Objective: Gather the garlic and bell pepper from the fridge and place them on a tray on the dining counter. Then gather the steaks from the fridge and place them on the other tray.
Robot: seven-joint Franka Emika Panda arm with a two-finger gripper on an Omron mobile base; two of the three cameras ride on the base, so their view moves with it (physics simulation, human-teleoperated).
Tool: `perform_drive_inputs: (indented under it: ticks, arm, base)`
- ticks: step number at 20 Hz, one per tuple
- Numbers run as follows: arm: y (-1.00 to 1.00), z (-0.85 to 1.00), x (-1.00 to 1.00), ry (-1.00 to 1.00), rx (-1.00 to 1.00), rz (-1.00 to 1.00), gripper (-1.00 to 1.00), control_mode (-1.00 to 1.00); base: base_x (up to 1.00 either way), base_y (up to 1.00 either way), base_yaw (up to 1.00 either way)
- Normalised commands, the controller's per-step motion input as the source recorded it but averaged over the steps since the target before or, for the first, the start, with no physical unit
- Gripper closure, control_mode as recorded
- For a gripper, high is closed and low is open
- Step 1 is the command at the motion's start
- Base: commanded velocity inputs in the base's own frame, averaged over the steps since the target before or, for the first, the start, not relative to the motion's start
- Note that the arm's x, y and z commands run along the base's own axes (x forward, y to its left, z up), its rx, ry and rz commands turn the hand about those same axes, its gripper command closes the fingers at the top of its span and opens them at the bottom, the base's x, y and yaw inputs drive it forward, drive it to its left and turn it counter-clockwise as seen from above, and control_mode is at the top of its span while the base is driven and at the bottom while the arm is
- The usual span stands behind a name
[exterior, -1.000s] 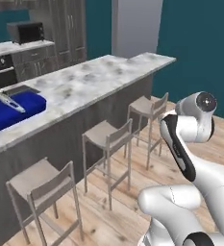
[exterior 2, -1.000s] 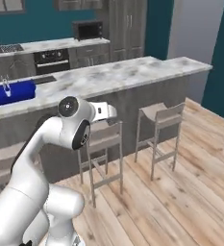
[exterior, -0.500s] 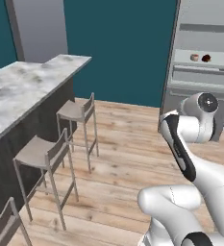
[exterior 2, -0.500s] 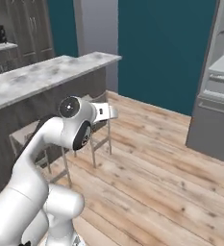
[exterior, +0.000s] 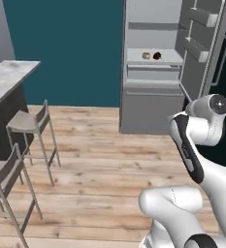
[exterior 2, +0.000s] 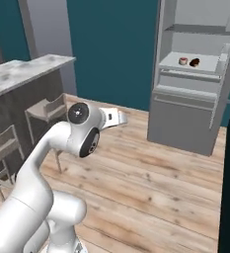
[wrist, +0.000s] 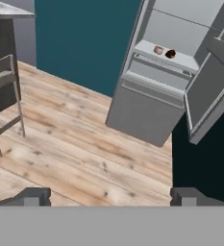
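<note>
A home kitchen: open steel fridge (exterior: pixel 153 92), marble dining counter (exterior 2: pixel 22 74) with stools (exterior: pixel 32 123).

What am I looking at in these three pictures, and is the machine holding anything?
It is a rendered kitchen with a white robot arm on a driving base. Two pictures come from cameras behind the arm, left and right; the third looks along its claw, which is open and empty. Ahead stands the fridge with its door swung open. On one shelf sit two small things side by side, one pale, one dark; too small to name. The marble dining counter and stools stand to the left.
</note>
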Motion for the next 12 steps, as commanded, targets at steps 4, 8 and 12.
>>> perform_drive_inputs:
  ticks: [4, 8, 12]
  arm:
    - [0.0, 0.0, 0.0, 0.0, 0.0, 0.0, -1.0, 1.0]
    - [0.0, 0.0, 0.0, 0.0, 0.0, 0.0, -1.0, 1.0]
    - [0.0, 0.0, 0.0, 0.0, 0.0, 0.0, -1.0, 1.0]
  base:
    - [0.52, -0.14, -0.25]
    - [0.62, -0.16, -0.23]
    - [0.92, -0.02, -0.17]
